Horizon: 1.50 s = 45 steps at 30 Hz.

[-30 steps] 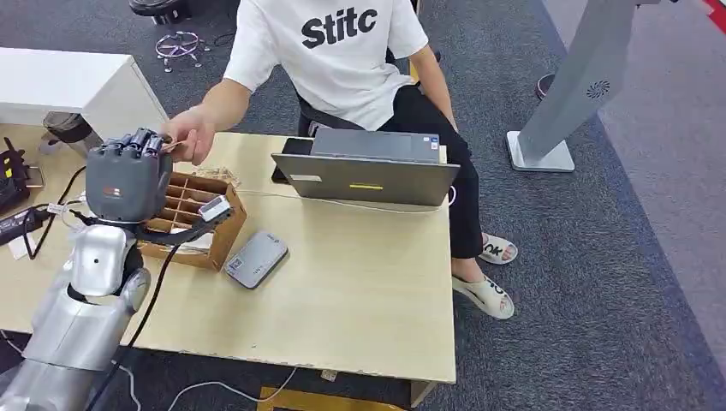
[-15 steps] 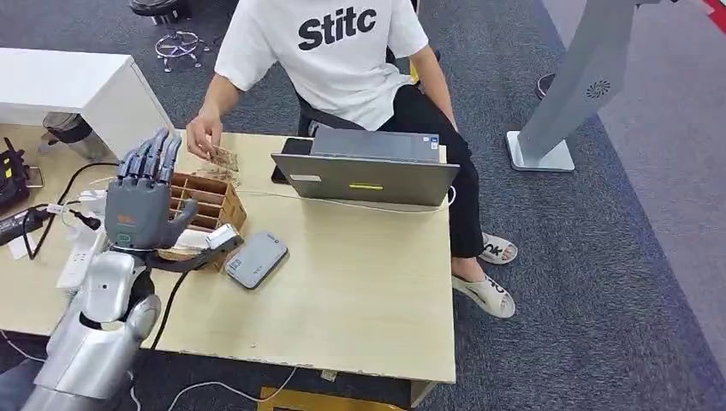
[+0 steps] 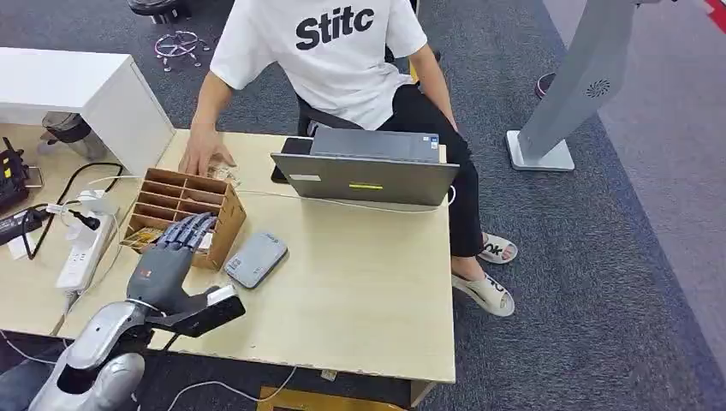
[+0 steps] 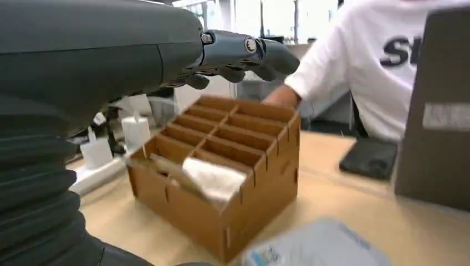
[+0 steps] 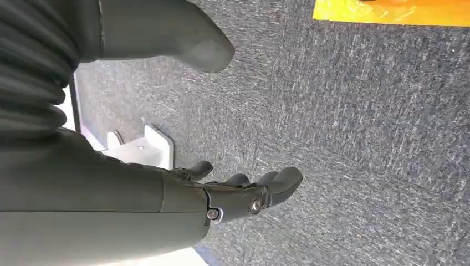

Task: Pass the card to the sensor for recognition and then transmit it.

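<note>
The card (image 3: pixel 224 173) seems to be among the small pale pieces lying on the desk (image 3: pixel 360 282) just behind the cardboard box (image 3: pixel 224 224), under the person's hand (image 3: pixel 202 157). They are too small to tell one from another.

Left of the box lie a white power strip (image 3: pixel 86 244) and its cables, with a white cabinet (image 3: pixel 77 86) further behind. The box is open-topped and split into compartments. The left hand (image 3: pixel 171 257) hangs over its near edge with fingers stretched out flat, grasping nothing, and it hides part of the near compartments from the head view.

Just right of the box lies the flat grey sensor (image 3: pixel 255 259), with bare desk between it and the hand. Further right and behind it, a grey laptop (image 3: pixel 368 175) stands with its lid towards the robot. A dark phone (image 3: pixel 291 147) lies at the laptop's left corner. The person (image 3: pixel 334 51), in a white shirt, sits behind the desk. Well right of the box a grey stand (image 3: pixel 582 77) rises from the carpet.

The left wrist view looks under the outstretched fingers (image 4: pixel 244 52) into the box, where white paper (image 4: pixel 213 177) lies in a near compartment. The right wrist view shows the right hand (image 5: pixel 244 194) above the grey carpet (image 5: pixel 360 138), its fingers loosely apart and holding nothing.
</note>
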Motion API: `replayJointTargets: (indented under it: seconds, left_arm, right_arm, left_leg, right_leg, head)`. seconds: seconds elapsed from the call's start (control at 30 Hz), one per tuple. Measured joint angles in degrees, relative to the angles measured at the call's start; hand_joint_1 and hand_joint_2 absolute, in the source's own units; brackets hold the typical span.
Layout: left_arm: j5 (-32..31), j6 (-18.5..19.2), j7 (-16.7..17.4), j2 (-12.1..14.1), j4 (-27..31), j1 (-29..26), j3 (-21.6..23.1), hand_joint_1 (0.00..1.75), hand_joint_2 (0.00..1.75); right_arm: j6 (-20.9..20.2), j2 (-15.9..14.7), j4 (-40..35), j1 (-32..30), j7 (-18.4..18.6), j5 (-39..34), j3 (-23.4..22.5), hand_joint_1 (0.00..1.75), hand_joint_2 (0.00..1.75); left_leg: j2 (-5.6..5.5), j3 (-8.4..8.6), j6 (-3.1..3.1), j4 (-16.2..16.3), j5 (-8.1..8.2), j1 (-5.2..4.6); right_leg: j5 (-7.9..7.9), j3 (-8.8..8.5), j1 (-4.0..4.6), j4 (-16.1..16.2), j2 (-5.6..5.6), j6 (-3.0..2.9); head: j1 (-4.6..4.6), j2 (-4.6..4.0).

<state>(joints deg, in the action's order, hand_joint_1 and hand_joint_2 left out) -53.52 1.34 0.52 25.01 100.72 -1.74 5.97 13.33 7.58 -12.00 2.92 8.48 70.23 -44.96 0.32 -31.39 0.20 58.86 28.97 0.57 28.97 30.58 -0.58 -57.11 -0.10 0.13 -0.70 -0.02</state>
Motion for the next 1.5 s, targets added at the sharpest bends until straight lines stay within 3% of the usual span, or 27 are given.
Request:
replayJointTargets:
  seconds: [0.23,0.4,0.53,0.6,1.1,1.5]
  left_arm:
    - [1.7,2.8,0.1,4.8,2.8,-3.5,-0.2,0.0,1.75]
    - [-9.5,-0.3,4.7,6.7,2.7,-3.2,-0.3,0.0,1.75]
    - [-18.2,-4.3,7.9,6.7,2.4,-2.8,-0.9,0.0,1.75]
    - [-18.9,-4.8,8.4,6.7,2.2,-2.7,-1.1,0.0,1.75]
    - [-20.7,-6.8,9.2,6.1,0.6,-2.2,-3.4,0.0,1.75]
    - [-16.3,-6.9,7.3,3.4,-9.4,-1.0,-12.4,0.0,1.75]
  right_arm:
    - [0.2,0.0,0.0,0.0,-0.5,0.0,-0.7,0.0,1.75]
    - [0.2,0.0,0.0,0.0,-0.4,0.0,-1.1,0.0,1.75]
    - [0.1,0.0,0.0,0.0,-0.3,0.5,-1.2,0.0,1.75]
    - [0.1,0.0,0.0,0.0,-0.3,0.5,-1.2,0.0,1.75]
    - [0.1,0.1,0.0,0.0,-0.3,1.5,-1.5,0.0,1.75]
    - [-0.2,0.2,0.0,0.1,-0.1,3.3,-1.5,0.0,1.75]
  left_leg:
    - [-0.05,-0.01,-0.01,0.0,-0.02,0.01]
    - [-0.05,-0.01,-0.02,0.0,-0.03,0.01]
    - [-0.05,-0.01,-0.02,0.0,-0.03,0.01]
    - [-0.05,-0.01,-0.02,0.0,-0.03,0.01]
    - [-0.05,-0.01,-0.02,0.0,-0.03,0.01]
    - [-0.05,-0.02,-0.02,0.0,-0.03,0.02]
  right_leg:
    - [0.0,-0.02,0.03,0.0,-0.08,-0.01]
    - [-0.01,-0.02,0.03,0.0,-0.08,-0.01]
    - [-0.02,-0.02,0.02,0.0,-0.07,-0.01]
    - [-0.02,-0.01,0.02,0.0,-0.07,-0.01]
    - [-0.02,-0.01,0.03,0.0,-0.07,-0.01]
    - [-0.02,0.0,0.04,0.0,-0.06,-0.01]
  head:
    - [0.02,0.0]
    - [0.0,0.0]
    - [0.0,0.0]
    - [0.0,0.0]
    - [0.0,0.0]
    - [0.02,0.0]
